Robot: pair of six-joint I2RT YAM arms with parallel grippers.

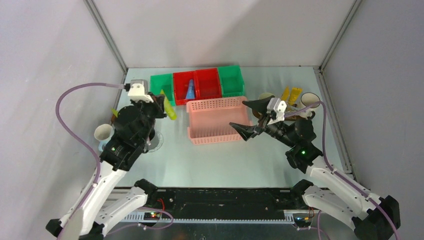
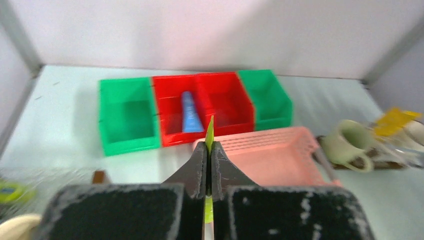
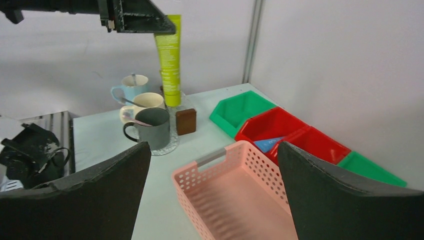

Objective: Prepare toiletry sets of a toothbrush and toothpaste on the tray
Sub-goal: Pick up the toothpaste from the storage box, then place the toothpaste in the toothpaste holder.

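My left gripper is shut on a yellow-green toothpaste tube, held off the table near the green bin; its jaws pinch the tube edge-on. The right gripper stands wide open and empty over the right end of the pink basket. The dark tray at the right carries a cream mug and yellow tubes. A blue tube lies in a red bin. At the left stand light blue, cream and dark grey mugs with thin brush handles in them.
Green and red bins line the back. The three left mugs sit by a clear patterned disc, with a small brown block beside it. Grey walls enclose the table on three sides.
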